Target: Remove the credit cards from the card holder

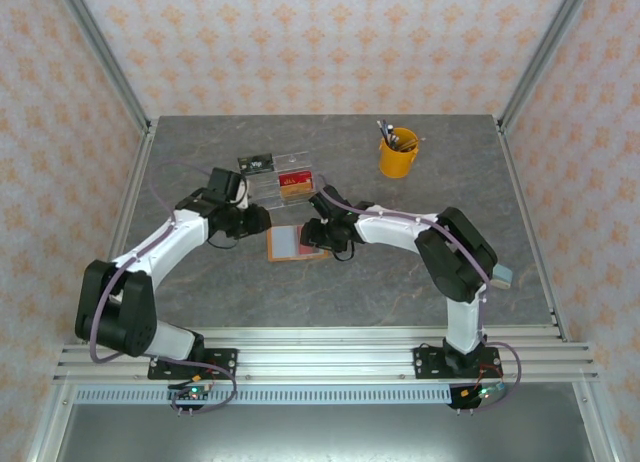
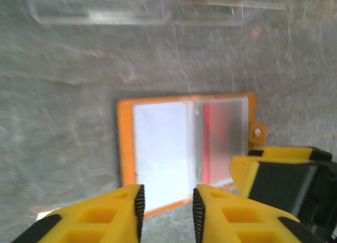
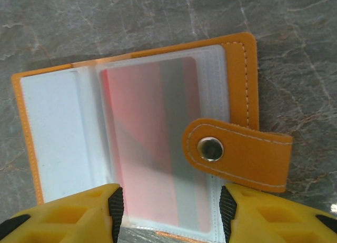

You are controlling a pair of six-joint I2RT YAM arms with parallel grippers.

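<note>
Top external view: a grey table [image 1: 400,282] carries a clear tray [image 1: 262,189] at the back and a yellow cup [image 1: 398,157] to the tray's right. The card holder [image 1: 288,242] lies open mid-table between both grippers. Left gripper [image 2: 167,214] sits at one edge of it, fingers slightly parted with nothing between them. Right gripper [image 3: 171,211] is partly open over the clear sleeve [image 3: 218,90] holding a red card [image 3: 142,127]. The snap strap [image 3: 237,151] lies folded across the sleeve.
</note>
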